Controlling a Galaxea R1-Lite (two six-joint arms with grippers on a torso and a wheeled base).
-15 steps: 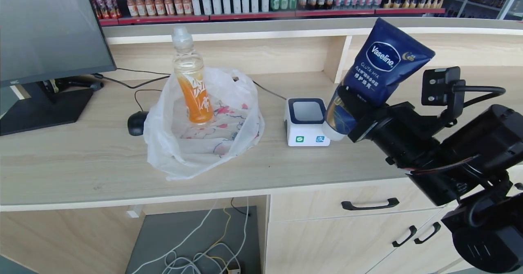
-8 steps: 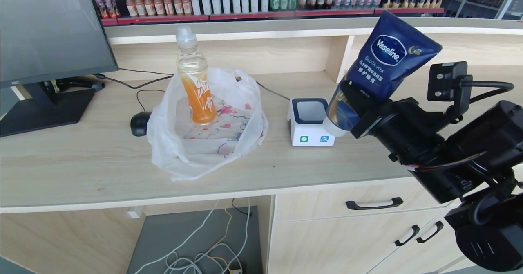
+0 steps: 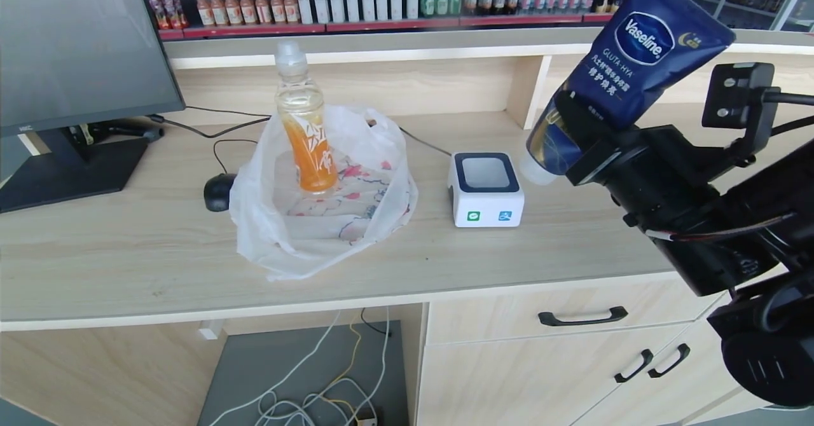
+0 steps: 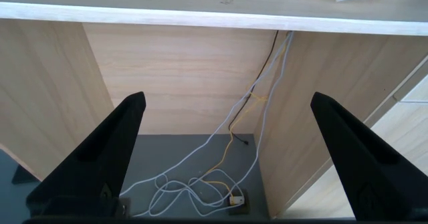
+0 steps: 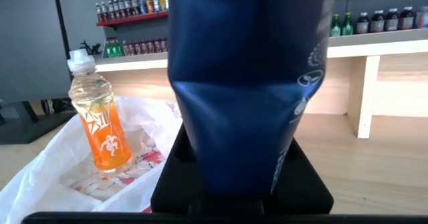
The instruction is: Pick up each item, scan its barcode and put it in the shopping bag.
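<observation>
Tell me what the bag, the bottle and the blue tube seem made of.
The bag: thin, crinkled plastic film, translucent white. The bottle: probably clear plastic; orange drink shows through. The blue tube: likely soft plastic, shiny, flattened at its end.

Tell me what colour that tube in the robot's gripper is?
Dark blue tube, whitish cap; best seen in the head view.

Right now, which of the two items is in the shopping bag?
The orange drink bottle, upright in the bag; the blue tube is held in the right gripper, outside it.
</observation>
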